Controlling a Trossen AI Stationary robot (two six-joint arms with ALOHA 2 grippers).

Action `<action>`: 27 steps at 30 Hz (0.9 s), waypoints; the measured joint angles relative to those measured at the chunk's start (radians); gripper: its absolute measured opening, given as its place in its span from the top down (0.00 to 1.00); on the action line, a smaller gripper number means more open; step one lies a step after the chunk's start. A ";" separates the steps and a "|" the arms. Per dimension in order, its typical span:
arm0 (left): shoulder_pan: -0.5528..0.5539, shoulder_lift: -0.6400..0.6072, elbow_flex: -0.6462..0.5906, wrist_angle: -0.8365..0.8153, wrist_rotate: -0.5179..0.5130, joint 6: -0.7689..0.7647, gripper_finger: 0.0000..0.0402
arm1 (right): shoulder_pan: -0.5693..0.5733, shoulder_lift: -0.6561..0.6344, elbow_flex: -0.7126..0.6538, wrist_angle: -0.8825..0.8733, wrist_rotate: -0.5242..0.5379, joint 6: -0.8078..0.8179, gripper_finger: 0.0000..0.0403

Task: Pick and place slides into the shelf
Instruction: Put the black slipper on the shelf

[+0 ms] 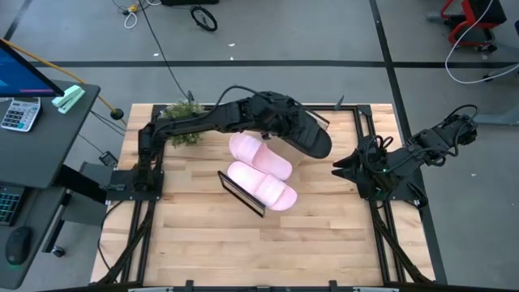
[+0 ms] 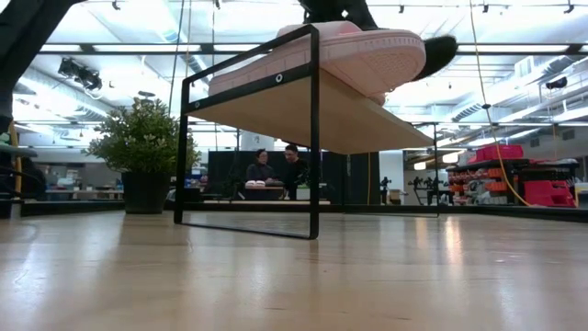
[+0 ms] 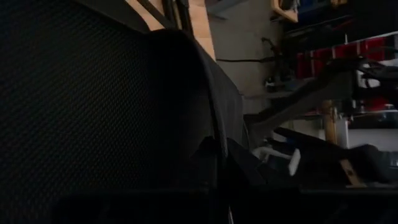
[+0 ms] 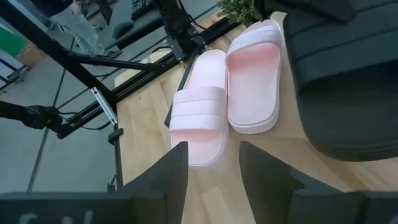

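Both pink slides (image 1: 261, 170) are on the shelf (image 1: 241, 193) already. My left gripper (image 1: 280, 122) is clamped on a black slide (image 1: 306, 134) just right of them. Right gripper (image 4: 211, 168) waits at the right edge, fingers apart.

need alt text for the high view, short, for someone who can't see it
Overhead view of a wooden table: the left arm reaches across holding a black slide above the shelf, beside two pink slides lying side by side on it. The right arm waits at the table's right edge, and a small potted plant sits near the far left corner.
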 joint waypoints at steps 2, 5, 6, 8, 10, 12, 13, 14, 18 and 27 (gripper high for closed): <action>0.002 0.007 0.000 -0.003 -0.004 0.001 0.97 | 0.000 0.000 0.000 0.000 0.000 0.000 0.63; 0.005 0.013 0.000 -0.016 -0.023 -0.001 0.97 | 0.000 0.001 0.000 0.000 0.001 0.000 0.63; 0.005 0.016 0.001 -0.007 -0.035 -0.002 0.97 | 0.000 0.001 0.000 0.000 0.004 0.000 0.63; 0.002 0.020 0.001 -0.019 -0.037 0.000 0.97 | 0.000 0.002 0.000 0.000 0.011 0.001 0.63; -0.004 0.036 0.000 -0.007 -0.040 -0.005 0.97 | 0.000 0.001 0.000 0.001 0.013 0.001 0.63; -0.008 0.044 -0.001 -0.016 -0.032 -0.007 0.97 | 0.000 0.002 0.000 0.000 0.023 0.001 0.63; -0.013 0.050 -0.001 -0.023 -0.032 -0.007 0.97 | 0.000 0.002 0.000 0.001 0.027 0.001 0.63; -0.016 0.056 -0.001 -0.007 -0.032 -0.011 0.97 | 0.000 0.002 0.000 0.001 0.028 0.001 0.63; -0.025 0.065 -0.001 0.007 -0.011 -0.028 0.97 | 0.000 0.002 0.000 0.001 0.028 0.002 0.63; -0.026 0.079 0.000 0.001 0.012 -0.019 0.97 | 0.000 0.002 0.000 0.001 0.035 0.002 0.63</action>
